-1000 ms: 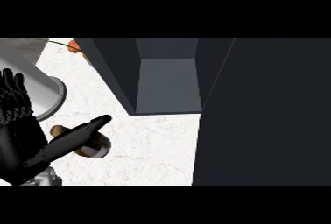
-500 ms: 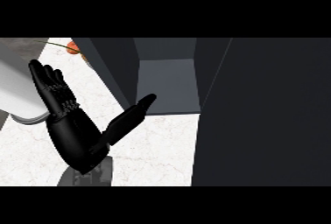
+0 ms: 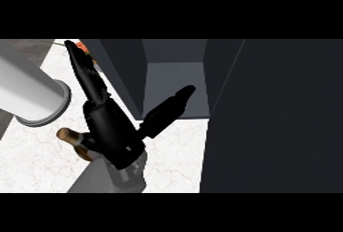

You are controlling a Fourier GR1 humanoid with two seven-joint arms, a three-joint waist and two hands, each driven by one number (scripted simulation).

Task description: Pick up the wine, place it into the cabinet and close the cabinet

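Observation:
My left hand (image 3: 110,131) is in the middle of the head view, open. Its fingers (image 3: 84,68) point straight up and away, and the thumb (image 3: 171,106) reaches toward the cabinet's open compartment (image 3: 175,86). The wine (image 3: 72,141) shows only as a brown bottle top on the white counter (image 3: 171,154). It peeks out just left of the hand's heel and the hand is not holding it; the rest is hidden behind the hand. The dark cabinet door (image 3: 275,118) stands open and fills the right side. My right hand is out of view.
A large grey cylinder (image 3: 30,90) lies across the left side, its rimmed end close to my fingers. A small orange object (image 3: 83,45) sits at the counter's far edge behind the fingertips. My grey forearm (image 3: 114,179) comes in from the lower edge.
The left hand, fingers pointing up, has moved in from the left edge, then shifted right toward the cabinet. The bottle top shows again at its left.

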